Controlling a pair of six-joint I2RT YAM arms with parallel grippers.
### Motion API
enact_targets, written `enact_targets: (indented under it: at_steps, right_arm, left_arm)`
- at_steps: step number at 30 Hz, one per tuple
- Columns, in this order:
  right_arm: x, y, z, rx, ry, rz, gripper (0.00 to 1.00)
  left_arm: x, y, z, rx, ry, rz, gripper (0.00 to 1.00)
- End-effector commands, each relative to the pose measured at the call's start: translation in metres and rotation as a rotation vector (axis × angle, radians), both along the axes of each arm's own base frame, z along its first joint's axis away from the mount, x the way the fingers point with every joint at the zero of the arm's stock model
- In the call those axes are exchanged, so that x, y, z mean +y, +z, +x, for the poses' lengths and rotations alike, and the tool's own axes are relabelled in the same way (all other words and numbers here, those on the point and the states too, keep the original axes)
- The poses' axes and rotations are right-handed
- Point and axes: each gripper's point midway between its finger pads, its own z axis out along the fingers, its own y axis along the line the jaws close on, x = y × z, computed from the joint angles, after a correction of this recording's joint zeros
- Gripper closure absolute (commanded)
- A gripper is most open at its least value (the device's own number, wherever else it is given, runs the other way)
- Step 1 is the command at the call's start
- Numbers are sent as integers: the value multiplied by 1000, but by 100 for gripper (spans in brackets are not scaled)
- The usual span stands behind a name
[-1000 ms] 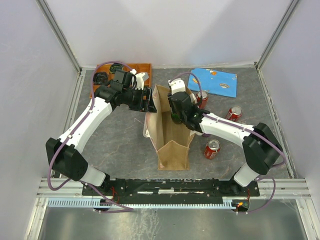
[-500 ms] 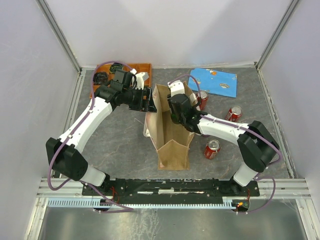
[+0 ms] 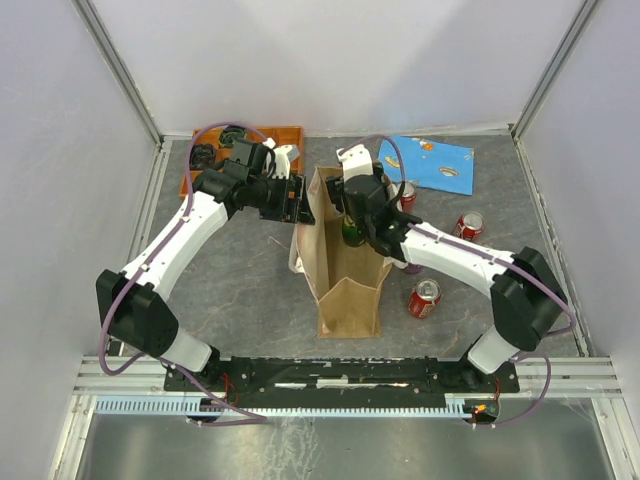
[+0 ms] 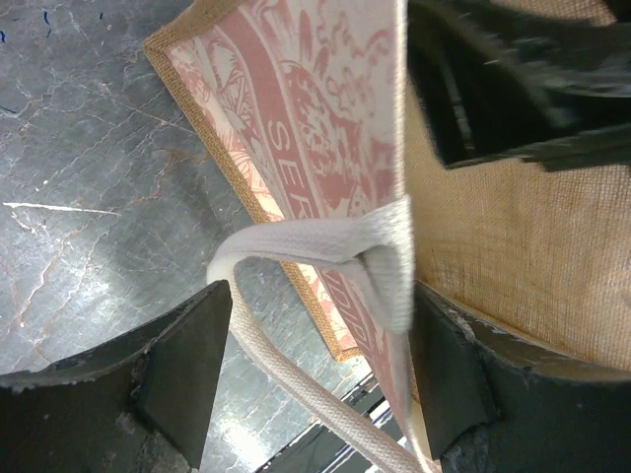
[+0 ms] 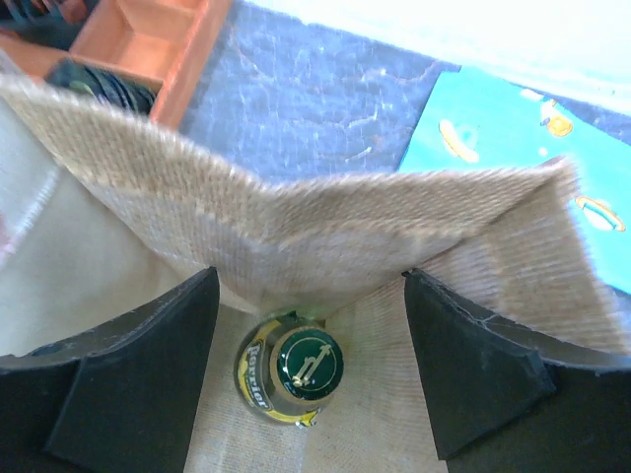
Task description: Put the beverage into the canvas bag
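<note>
The beverage is a green bottle (image 5: 301,370) with a green cap and yellow label, standing upright on the floor of the canvas bag (image 3: 345,285). From above the bottle (image 3: 352,232) shows inside the bag's open mouth. My right gripper (image 5: 311,281) hangs over that mouth, open, with both fingers well clear of the bottle. My left gripper (image 4: 317,296) is at the bag's left rim (image 3: 300,205), open. Its fingers straddle the printed wall (image 4: 296,108) and the white handle (image 4: 296,246), one finger inside against the burlap (image 4: 503,236).
An orange compartment tray (image 3: 295,135) sits behind the left arm. A blue cloth (image 3: 432,163) lies at the back right. Three red cans are right of the bag: one (image 3: 405,196) close behind the right arm, one (image 3: 467,226) further right, one (image 3: 424,298) nearer the front.
My right gripper has opened and let go of the bottle, which now stands in the bag. The right wrist has lifted slightly towards the back. The left arm has barely moved.
</note>
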Motion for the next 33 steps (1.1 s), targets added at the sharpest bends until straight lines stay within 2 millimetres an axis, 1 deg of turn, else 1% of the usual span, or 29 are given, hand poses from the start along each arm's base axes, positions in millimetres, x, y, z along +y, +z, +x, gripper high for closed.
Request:
enact_targets:
  at_steps: [1,4,7,9,10,11,12,13,15,17,19,20,21,23,25,27,33]
  right_arm:
    - [0,108,0,-169,6,158,16]
    - [1,135,-4,-192,24,191,16]
    - [-6,160,-3,-220,7,197,16]
    - [-18,178,3,-234,-26,197,16]
    - [-28,184,8,-227,-58,202,16]
    - [-42,186,17,-200,-102,205,16]
    - [-58,180,29,-149,-153,209,17]
    - [-82,174,43,-96,-213,213,17]
    - [-113,153,65,24,-293,216,17]
    - [-136,132,80,148,-341,230,18]
    - [-146,115,90,238,-351,256,18]
    - [-148,110,95,265,-355,273,18]
    - [-151,101,99,300,-355,282,18]
    - [-149,78,105,384,-342,302,18]
    - [-145,50,106,493,-326,312,18]
    - [-140,24,106,573,-314,307,18]
    - [-132,-32,93,721,-310,307,19]
  left_arm:
    - [-9,24,9,-98,-47,-33,23]
    - [-8,23,10,-97,-47,-30,23]
    - [-8,22,10,-95,-47,-27,23]
    - [-7,22,8,-93,-49,-23,23]
    - [-6,22,7,-92,-47,-21,23]
    - [-5,23,5,-93,-48,-19,23]
    - [-4,23,4,-94,-48,-18,23]
    - [-2,22,2,-93,-46,-13,23]
    - [-1,22,-1,-95,-46,-11,23]
    - [1,22,-3,-98,-44,-9,23]
    - [2,23,-6,-100,-44,-10,23]
    - [3,23,-7,-101,-42,-8,23]
    - [4,23,-8,-103,-42,-8,23]
    - [5,24,-9,-104,-42,-7,23]
    - [5,24,-10,-103,-41,-8,23]
    - [5,26,-10,-103,-43,-8,23]
    - [4,25,-9,-99,-44,-9,23]
